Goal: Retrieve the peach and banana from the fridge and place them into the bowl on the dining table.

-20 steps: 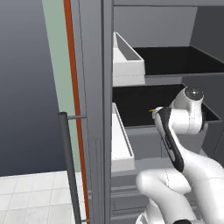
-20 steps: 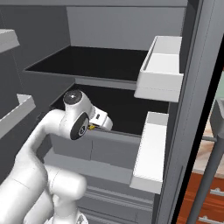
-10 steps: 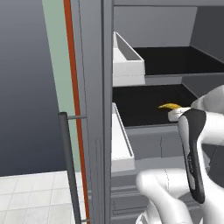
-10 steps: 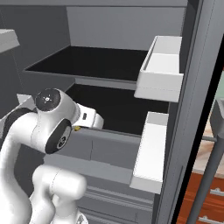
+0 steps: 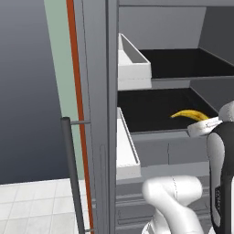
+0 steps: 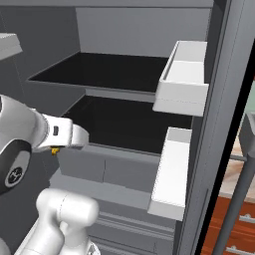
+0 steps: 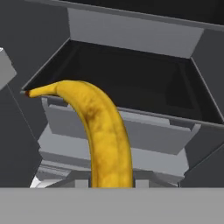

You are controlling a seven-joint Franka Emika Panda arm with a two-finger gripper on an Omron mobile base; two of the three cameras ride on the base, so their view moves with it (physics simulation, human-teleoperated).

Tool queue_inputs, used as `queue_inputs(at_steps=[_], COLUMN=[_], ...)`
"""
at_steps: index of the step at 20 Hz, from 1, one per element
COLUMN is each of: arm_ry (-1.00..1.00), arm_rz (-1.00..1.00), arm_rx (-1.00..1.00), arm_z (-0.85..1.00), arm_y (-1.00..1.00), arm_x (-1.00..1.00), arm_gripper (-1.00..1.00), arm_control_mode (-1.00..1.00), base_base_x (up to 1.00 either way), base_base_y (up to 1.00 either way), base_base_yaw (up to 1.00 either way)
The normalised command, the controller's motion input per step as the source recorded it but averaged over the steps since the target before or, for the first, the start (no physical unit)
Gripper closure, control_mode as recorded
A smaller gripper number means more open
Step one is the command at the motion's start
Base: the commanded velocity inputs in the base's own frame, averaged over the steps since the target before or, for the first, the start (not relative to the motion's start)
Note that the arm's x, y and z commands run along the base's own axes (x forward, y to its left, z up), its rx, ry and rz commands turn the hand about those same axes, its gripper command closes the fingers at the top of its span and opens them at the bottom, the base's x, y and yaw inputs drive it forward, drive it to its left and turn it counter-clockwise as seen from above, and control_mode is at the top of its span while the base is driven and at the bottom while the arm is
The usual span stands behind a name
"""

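Observation:
The fridge stands open before me, its dark shelves bare. My gripper is shut on the banana, a curved yellow fruit held just in front of the lower shelf's edge. In the hand view the banana rises from between the hidden fingertips and arcs up to the left, with the lower shelf compartment behind it. From the right base view my hand sits at the left front of that shelf, a speck of yellow under it. The peach, the bowl and the dining table are out of view.
White door bins hang on both open doors: two on the left door and two on the right door. A dark bar handle stands at the left. Beige top over reddish-brown drawers shows past the right door.
The arm has drawn back from the lower shelf with the banana held, swinging toward the right of the left base view. The gripper stayed shut. The fridge has not shifted.

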Motion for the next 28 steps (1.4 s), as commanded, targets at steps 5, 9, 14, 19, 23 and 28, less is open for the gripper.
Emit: queue_inputs(at_steps=[5, 9, 14, 19, 23, 28], arm_ry=[0.01, 0.0, 0.0, 0.0, 0.0, 0.0], arm_rz=[0.14, 0.19, 0.09, 0.0, 0.0, 0.0], arm_rx=[-0.02, 0.0, 0.0, 0.0, 0.0, 0.0], arm_z=[-0.03, -0.15, -0.03, 0.0, 0.0, 0.0], arm_y=[0.18, 0.02, 0.0, 0.0, 0.0, 0.0], arm_x=[-0.7, -0.39, -0.21, 0.0, 0.0, 0.0], arm_gripper=[1.0, 1.0, 1.0, 1.0, 1.0, 1.0], arm_control_mode=[-1.0, -1.0, 1.0, 1.0, 1.0, 1.0], base_base_x=[0.0, 0.0, 0.0, 0.08, -0.2, -0.53], base_base_y=[0.0, 0.0, 0.0, 0.0, -0.01, 0.02], base_base_yaw=[0.0, 0.0, 0.0, -0.02, -0.22, -0.38])
